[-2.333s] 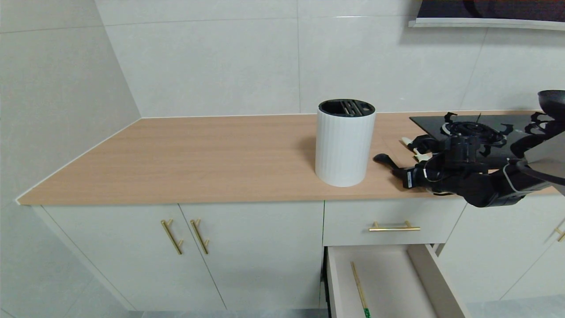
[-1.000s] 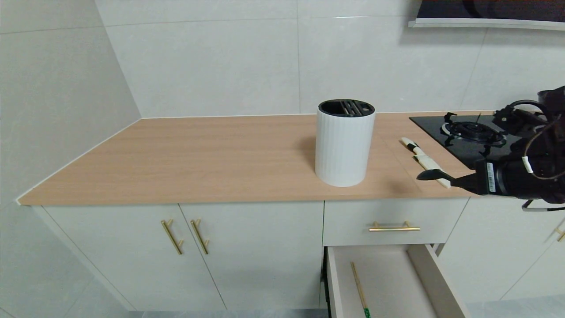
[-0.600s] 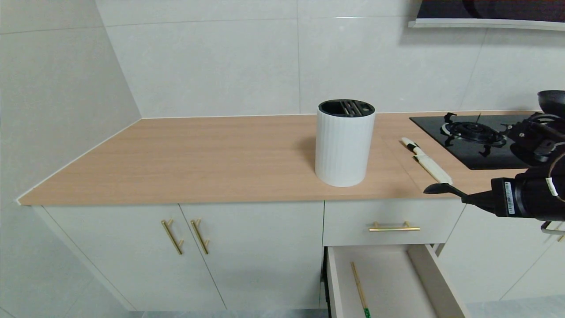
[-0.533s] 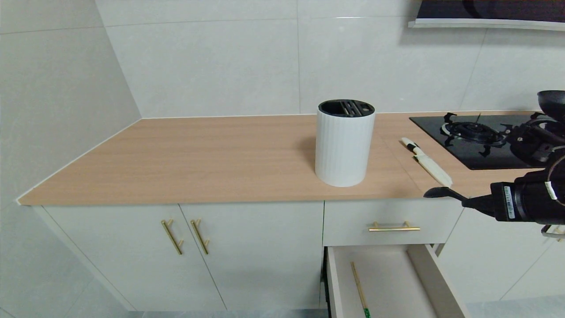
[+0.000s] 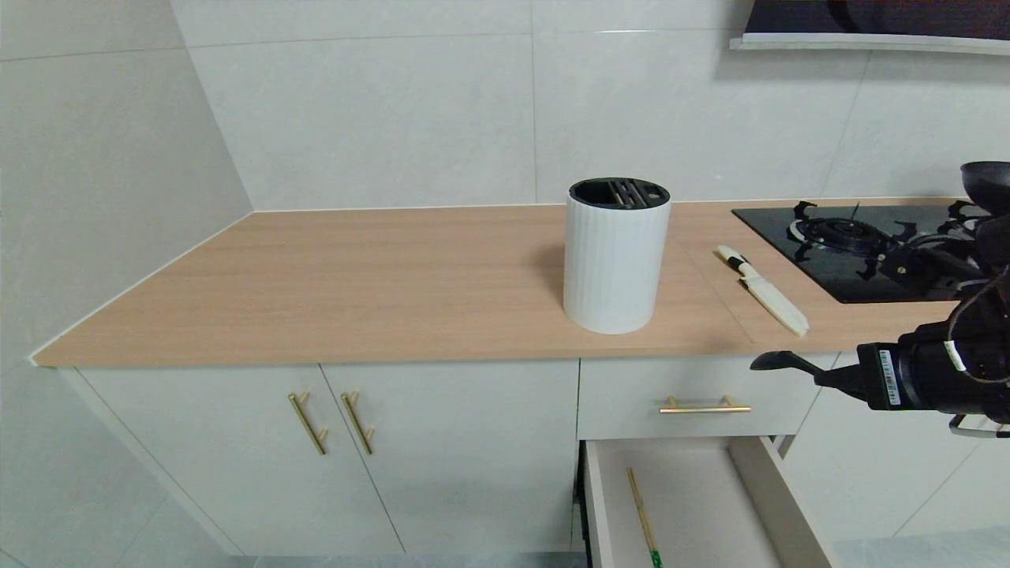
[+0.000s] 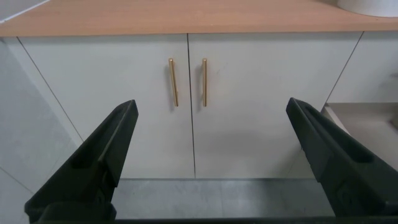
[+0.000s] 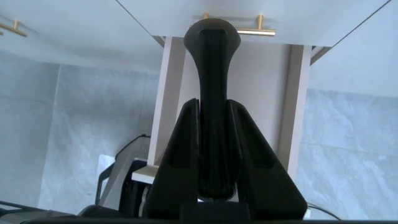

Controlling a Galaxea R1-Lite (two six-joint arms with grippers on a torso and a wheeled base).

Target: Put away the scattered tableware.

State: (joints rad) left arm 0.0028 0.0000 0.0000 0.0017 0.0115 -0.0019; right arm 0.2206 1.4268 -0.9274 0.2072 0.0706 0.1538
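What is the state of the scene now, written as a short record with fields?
Right claw: shut on black utensil, above the open drawer
Left claw: open, empty, facing cabinet doors
Knife: flat on counter, right of white holder
Drawer contents: chopsticks

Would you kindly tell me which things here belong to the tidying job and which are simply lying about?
Part of the job:
- black utensil, held in the right claw
- knife on the counter
- white holder
- open drawer with chopsticks inside

Just there:
- gas stove
- black pot by the stove
- cabinet doors, closed
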